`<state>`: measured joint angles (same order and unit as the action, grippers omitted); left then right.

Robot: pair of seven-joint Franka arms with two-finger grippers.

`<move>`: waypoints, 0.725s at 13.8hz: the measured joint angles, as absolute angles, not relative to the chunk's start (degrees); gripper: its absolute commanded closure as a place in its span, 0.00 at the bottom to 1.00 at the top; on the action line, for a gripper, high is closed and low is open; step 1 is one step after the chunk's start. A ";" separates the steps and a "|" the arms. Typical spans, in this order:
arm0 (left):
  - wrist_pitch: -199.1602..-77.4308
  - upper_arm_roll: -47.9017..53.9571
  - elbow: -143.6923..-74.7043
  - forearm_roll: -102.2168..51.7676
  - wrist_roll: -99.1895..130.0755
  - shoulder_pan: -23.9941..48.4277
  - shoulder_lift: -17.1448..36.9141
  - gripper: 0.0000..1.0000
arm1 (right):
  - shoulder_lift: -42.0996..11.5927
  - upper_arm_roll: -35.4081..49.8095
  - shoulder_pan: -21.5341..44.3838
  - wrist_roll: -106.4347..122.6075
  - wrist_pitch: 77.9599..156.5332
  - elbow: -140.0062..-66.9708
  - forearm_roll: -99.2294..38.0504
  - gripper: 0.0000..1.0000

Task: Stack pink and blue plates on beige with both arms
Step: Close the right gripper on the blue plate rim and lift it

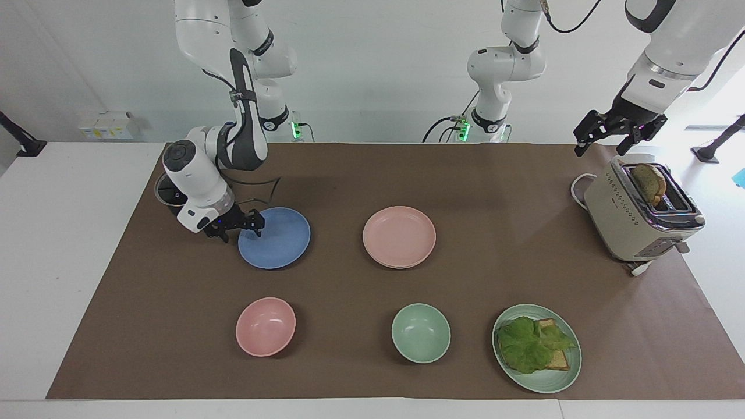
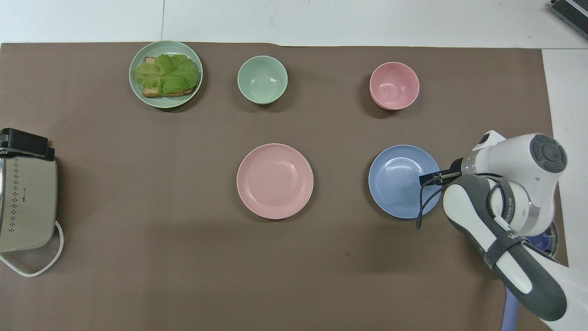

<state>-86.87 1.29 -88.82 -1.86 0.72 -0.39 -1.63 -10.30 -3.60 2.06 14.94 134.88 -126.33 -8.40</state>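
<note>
R hand (image 1: 240, 226) open at blue plate (image 1: 278, 238) rim, L hand (image 1: 618, 134) open over toaster (image 1: 639, 218)

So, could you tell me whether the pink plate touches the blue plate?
Apart: the overhead view shows bare brown mat between the pink plate and the blue plate.

Pink bowl (image 1: 265, 326), green bowl (image 1: 421, 333), lettuce-toast plate (image 1: 536, 348), toaster (image 1: 640, 212)

No lettering can be read; the small mark on the toaster (image 2: 26, 201) is too fine to make out.
</note>
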 measured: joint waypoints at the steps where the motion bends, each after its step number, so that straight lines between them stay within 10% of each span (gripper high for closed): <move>1: -86.87 1.28 -88.82 -1.86 0.72 -0.39 -1.63 0.00 | -10.30 -3.63 1.90 14.94 134.88 -126.60 -8.40 0.08; 5: -86.87 1.29 -88.82 -1.85 0.72 -0.39 -1.63 0.00 | -10.30 -3.80 1.76 15.01 134.88 -127.27 -9.98 1.00; 10: -86.87 1.29 -88.82 -1.86 0.72 -0.39 -1.63 0.00 | -10.30 -3.81 1.76 15.01 134.88 -127.28 -10.29 1.00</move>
